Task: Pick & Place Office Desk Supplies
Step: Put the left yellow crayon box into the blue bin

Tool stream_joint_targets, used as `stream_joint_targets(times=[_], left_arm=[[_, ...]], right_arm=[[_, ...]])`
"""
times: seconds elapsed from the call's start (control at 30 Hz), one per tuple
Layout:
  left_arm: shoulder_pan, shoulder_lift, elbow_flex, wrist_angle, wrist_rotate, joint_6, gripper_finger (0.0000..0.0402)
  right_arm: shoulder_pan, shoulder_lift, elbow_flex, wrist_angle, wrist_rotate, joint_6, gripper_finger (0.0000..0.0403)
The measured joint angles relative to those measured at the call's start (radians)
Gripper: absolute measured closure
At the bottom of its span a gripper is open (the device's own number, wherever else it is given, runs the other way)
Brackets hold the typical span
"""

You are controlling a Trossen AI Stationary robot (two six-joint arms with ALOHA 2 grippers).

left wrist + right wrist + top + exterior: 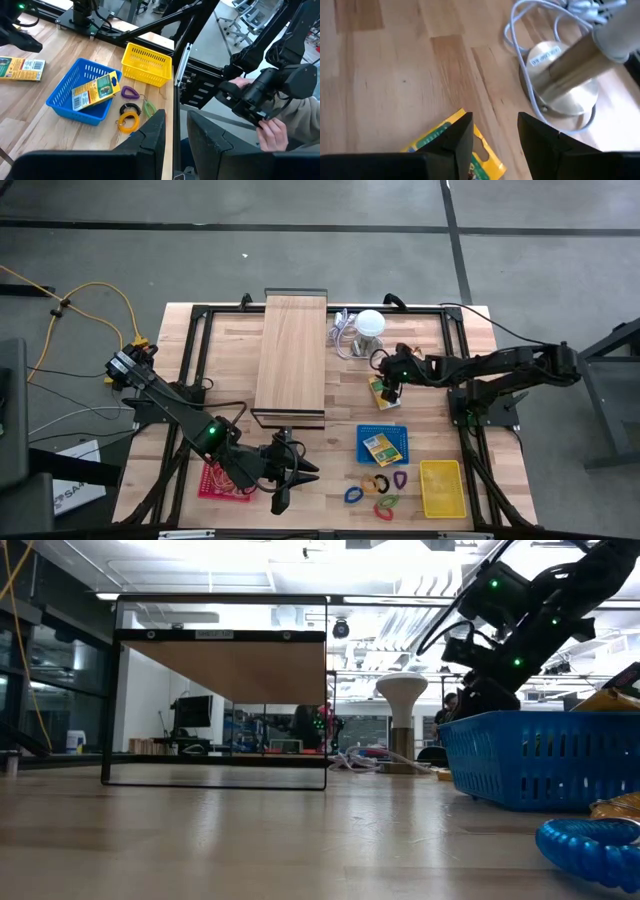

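A yellow-orange printed pack lies flat on the table near the white lamp. My right gripper is open just above it, pointing down, and one finger covers part of the pack. A second pack leans inside the blue basket. Loop clips in blue, orange, purple, red and green lie on the table between the blue basket and the near edge. My left gripper is open near the table's near edge, beside a red tray, holding nothing. My right gripper comes at the yellow-orange pack from above with one finger over the pack's end and the other over bare table. The finger is above the pack and does not touch it.
A long pale board sits on a black frame at mid-table. The white lamp and its grey cable are close beyond my right gripper. A yellow basket stands at the near right corner. A person's hand holds a dark device beyond the table.
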Motion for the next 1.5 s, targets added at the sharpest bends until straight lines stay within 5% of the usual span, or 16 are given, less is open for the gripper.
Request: stream_joint_targets(times=[0.5, 1.5], left_arm=[[0.000, 0.000, 0.000, 0.000, 0.000, 0.000, 0.0325], [0.000, 0.000, 0.000, 0.000, 0.000, 0.000, 0.0325]], right_arm=[[0.000, 0.000, 0.002, 0.081, -0.180, -0.119, 0.0259], [-0.032, 0.112, 0.003, 0.024, -0.067, -0.232, 0.0259]])
